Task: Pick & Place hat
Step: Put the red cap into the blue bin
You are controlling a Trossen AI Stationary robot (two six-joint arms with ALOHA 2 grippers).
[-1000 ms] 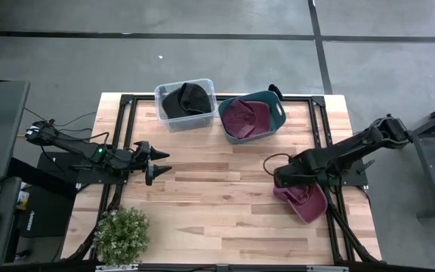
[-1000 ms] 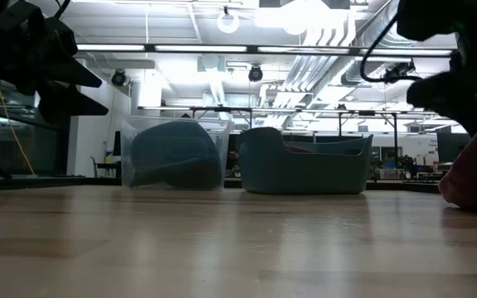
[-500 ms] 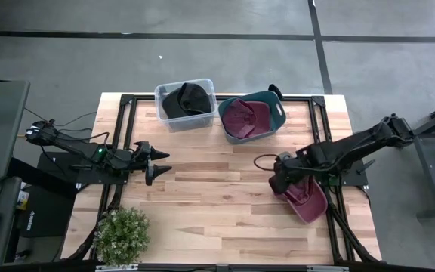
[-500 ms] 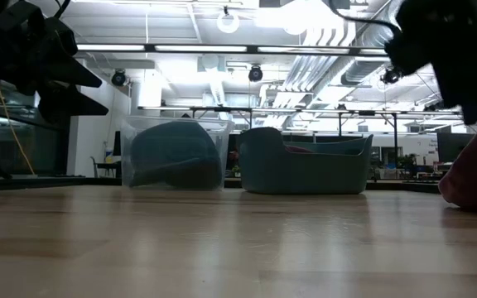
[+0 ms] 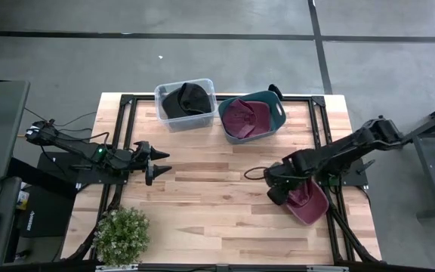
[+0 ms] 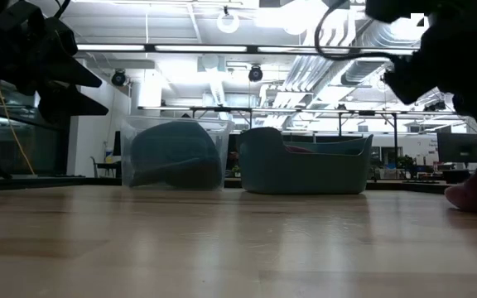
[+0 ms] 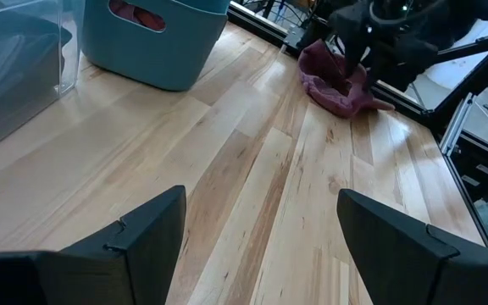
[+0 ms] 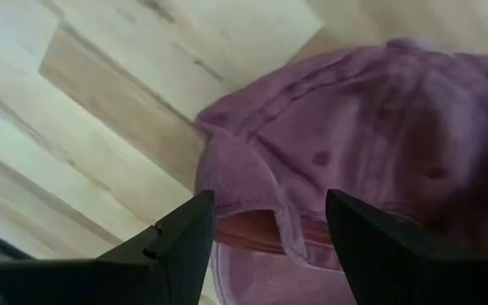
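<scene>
A maroon hat (image 5: 308,202) lies on the table near its right edge, hollow side up in the right wrist view (image 8: 354,127). It also shows in the low view (image 6: 474,197) and in the left wrist view (image 7: 337,80). My right gripper (image 5: 276,185) is open and hangs over the hat's left end, pointing down. Its two fingers stand on either side of the hat's curled rim (image 8: 252,182). My left gripper (image 5: 161,162) waits open near the table's left side, above the wood (image 7: 261,199). My right gripper comes at the maroon hat from above with open fingers astride its rim (image 8: 227,169). Whether a finger touches the cloth I cannot tell. The hat lies on the table.
At the far edge stand a clear bin (image 5: 186,102) holding a black hat and a teal bin (image 5: 251,117) holding another maroon hat. A potted plant (image 5: 121,234) stands at the near left corner. Bare wood lies between the two arms.
My right gripper has moved toward the table's left and near edges and is now over the hat's left end. Its arm now covers part of the hat in the low view.
</scene>
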